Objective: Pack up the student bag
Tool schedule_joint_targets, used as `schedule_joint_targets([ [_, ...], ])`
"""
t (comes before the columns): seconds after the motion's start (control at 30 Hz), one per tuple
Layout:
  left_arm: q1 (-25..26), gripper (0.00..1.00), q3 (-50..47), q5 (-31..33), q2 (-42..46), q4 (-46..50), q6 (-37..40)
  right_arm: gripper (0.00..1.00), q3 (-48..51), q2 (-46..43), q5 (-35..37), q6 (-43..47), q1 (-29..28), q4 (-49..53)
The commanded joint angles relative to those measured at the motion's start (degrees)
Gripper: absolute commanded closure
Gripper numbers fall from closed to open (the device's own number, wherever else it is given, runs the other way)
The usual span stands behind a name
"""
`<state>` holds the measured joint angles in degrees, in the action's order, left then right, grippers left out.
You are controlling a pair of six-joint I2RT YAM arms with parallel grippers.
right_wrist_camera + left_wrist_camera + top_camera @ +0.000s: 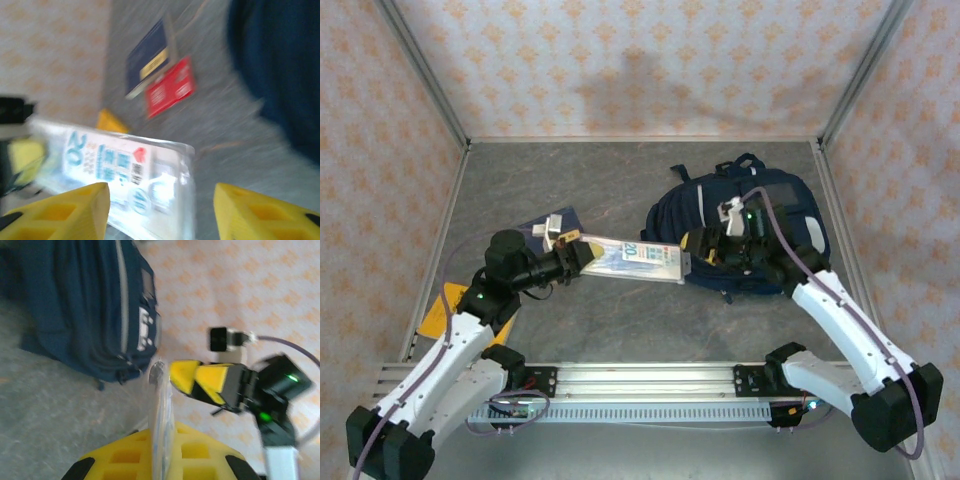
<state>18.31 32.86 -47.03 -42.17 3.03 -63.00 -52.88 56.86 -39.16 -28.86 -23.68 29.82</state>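
Note:
The student bag [760, 215] is a navy backpack lying at the right of the table, also seen in the left wrist view [85, 305] and the right wrist view [280, 65]. A clear plastic pack with a blue "20" label [640, 255] hangs in the air between the arms. My left gripper [580, 252] is shut on the pack's left end, and its yellow pads [125, 455] pinch the pack's thin edge [162, 420]. My right gripper [693, 246] stands open at the pack's right end. The pack's end [130, 170] lies between the right gripper's spread fingers [65, 210], touching neither.
A navy booklet [147, 57] and a red card [170, 85] lie on the grey table at the left, with a yellow item [442, 305] near the left arm. Patterned walls enclose the table. A metal rail [650, 375] runs along the near edge.

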Motion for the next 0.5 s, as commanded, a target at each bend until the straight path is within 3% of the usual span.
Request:
schedule_joint_targets([
  [0.0,-1.0,1.00,5.3,10.1,2.3,11.3,6.9,0.38,-6.3,1.8,27.8,9.1,0.0,14.0],
  [0.1,-1.0,1.00,8.6,18.3,3.2,17.6,8.7,0.33,-10.2,7.8,33.8,12.9,0.0,17.2],
  [0.27,-1.0,1.00,10.6,29.6,5.8,25.5,9.4,0.32,-17.3,20.8,37.9,17.3,-1.7,20.2],
  [0.47,-1.1,1.00,9.9,30.6,6.8,26.8,10.4,0.27,-25.1,32.9,40.0,19.8,-5.2,19.6],
])
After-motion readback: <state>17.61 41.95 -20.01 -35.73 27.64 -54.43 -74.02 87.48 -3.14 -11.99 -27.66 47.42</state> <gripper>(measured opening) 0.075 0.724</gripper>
